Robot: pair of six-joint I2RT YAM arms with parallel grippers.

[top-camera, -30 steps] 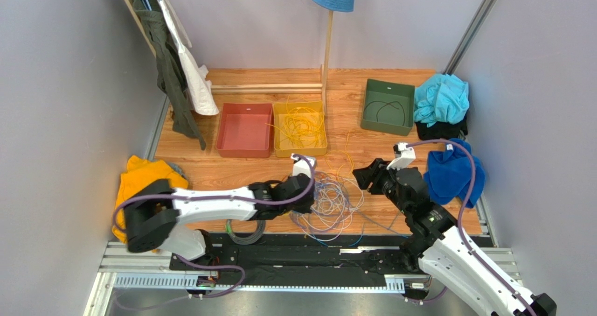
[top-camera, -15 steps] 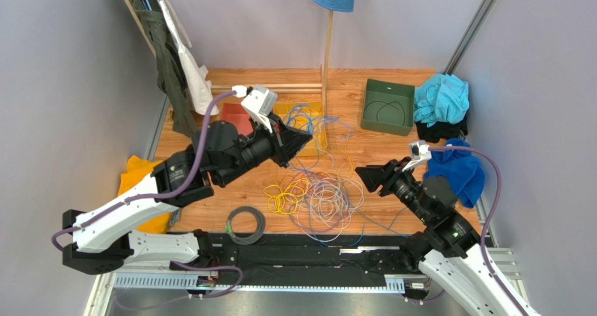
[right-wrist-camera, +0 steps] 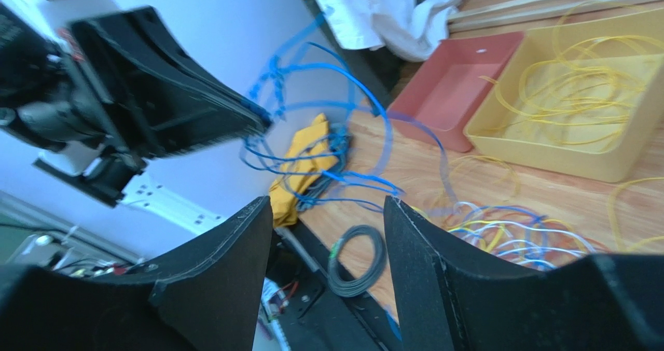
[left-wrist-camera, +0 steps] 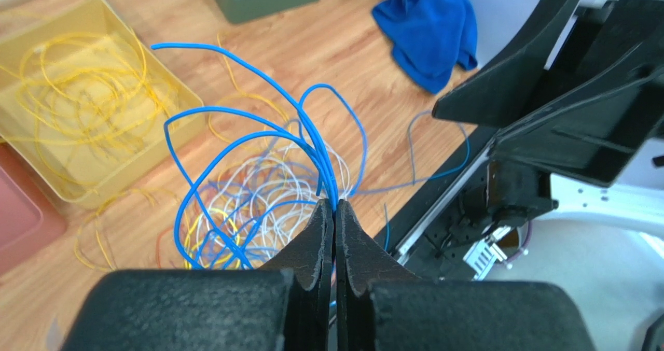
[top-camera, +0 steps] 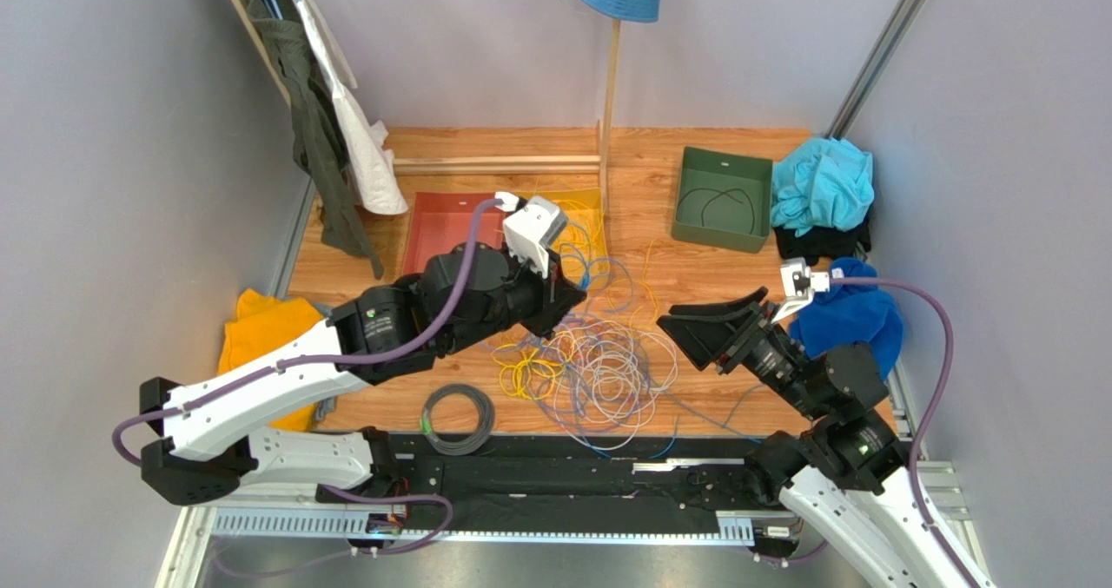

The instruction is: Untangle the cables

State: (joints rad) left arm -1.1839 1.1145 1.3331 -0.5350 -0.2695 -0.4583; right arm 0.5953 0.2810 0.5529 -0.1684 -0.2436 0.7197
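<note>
The cables [top-camera: 603, 369] lie in a loose tangle of blue, yellow and pale wires on the wooden table, in front of both arms. My left gripper [top-camera: 569, 296] hangs above the tangle's far left side, shut on a blue cable [left-wrist-camera: 248, 125]. In the left wrist view that cable's loops rise from the pinched fingertips [left-wrist-camera: 335, 205]. My right gripper [top-camera: 679, 328] stands open to the right of the tangle, pointing left with nothing between its fingers [right-wrist-camera: 327, 205]. The right wrist view shows the blue cable [right-wrist-camera: 331, 137] strung from the left gripper [right-wrist-camera: 261, 121].
A yellow bin [top-camera: 590, 210] with yellow wires and a red bin [top-camera: 431, 230] stand behind the left arm. A green bin [top-camera: 721, 197] is at the back right. A dark grey coil [top-camera: 457, 416] lies near the front edge. Cloths lie at right [top-camera: 849, 317] and left [top-camera: 255, 334].
My left gripper rose from the tangle with the blue cable, swung toward the bins, then came back lower over the pile. The right gripper's jaws have opened wider.
</note>
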